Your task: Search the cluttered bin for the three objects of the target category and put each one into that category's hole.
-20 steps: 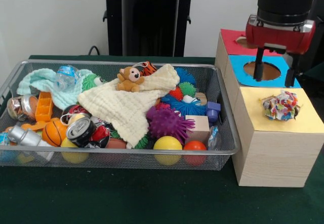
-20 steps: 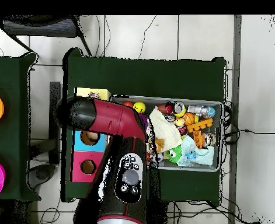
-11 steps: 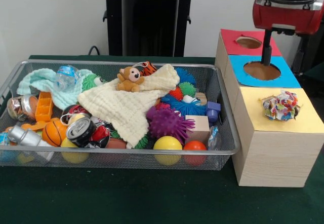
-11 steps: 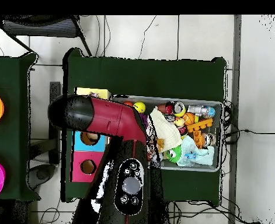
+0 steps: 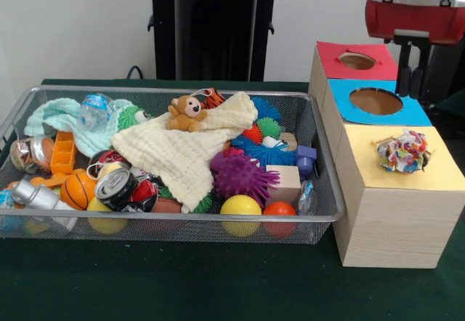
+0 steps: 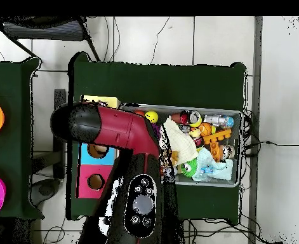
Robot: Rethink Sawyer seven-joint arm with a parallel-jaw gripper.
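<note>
One wire bin [image 5: 320, 190] of jumbled toys lies well to the left of and below the claw [image 5: 409, 81], with a cream cloth [image 5: 185, 150] draped over its middle. Nearer the claw, the box's blue hole [image 5: 375, 101] sits just beside its tips, and a crumpled multicoloured ball [image 5: 403, 152] rests on the yellow top [image 5: 436, 176] in front. Its two fingers hang close together, nearly closed, gripping nothing, so the next search would likely go best by swinging left and opening before descending.
</note>
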